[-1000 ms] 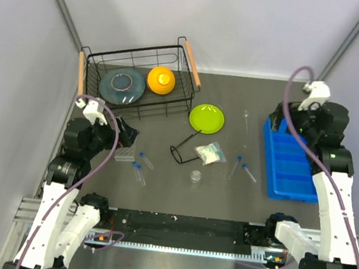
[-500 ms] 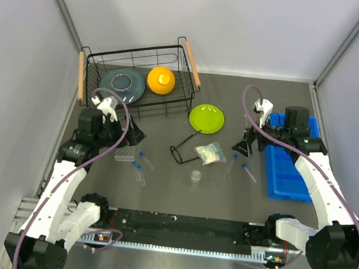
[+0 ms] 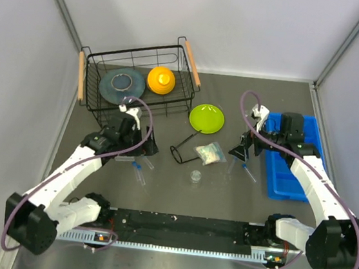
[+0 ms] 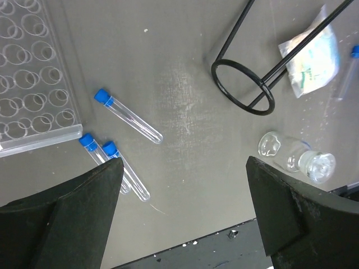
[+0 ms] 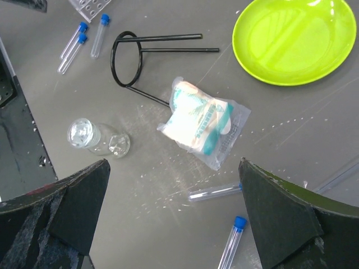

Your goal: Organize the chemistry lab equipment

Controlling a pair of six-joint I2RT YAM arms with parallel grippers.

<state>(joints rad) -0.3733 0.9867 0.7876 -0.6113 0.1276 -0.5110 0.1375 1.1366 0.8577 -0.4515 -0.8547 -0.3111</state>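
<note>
From above, your left gripper (image 3: 144,145) hung spread wide and empty, with the clear plastic tube rack (image 3: 124,157) just beside it toward its own arm and the blue-capped test tubes (image 3: 140,171) loose on the table just under it. Your right gripper (image 3: 239,153) was equally wide with nothing in it. It had the crinkly packet (image 3: 210,153) on its inner side, two further tubes (image 3: 248,173) at its tips and the blue bin (image 3: 289,179) just outboard. In the left wrist view, three capped tubes lay flat just ahead of the left finger (image 4: 67,224) with the rack beyond them. The black wire ring frame (image 4: 243,88) and the small clear flask (image 4: 297,159) sat ahead of the right finger. The rack holes in view were unfilled, so those tubes were probably why you posed the arm there. In the right wrist view, the packet lay centred ahead of the open fingers (image 5: 291,218). One tube lay between them and a capped one near the right finger, so either looked like a ready pick. The lime-green plate (image 5: 294,39) sat far ahead.
</note>
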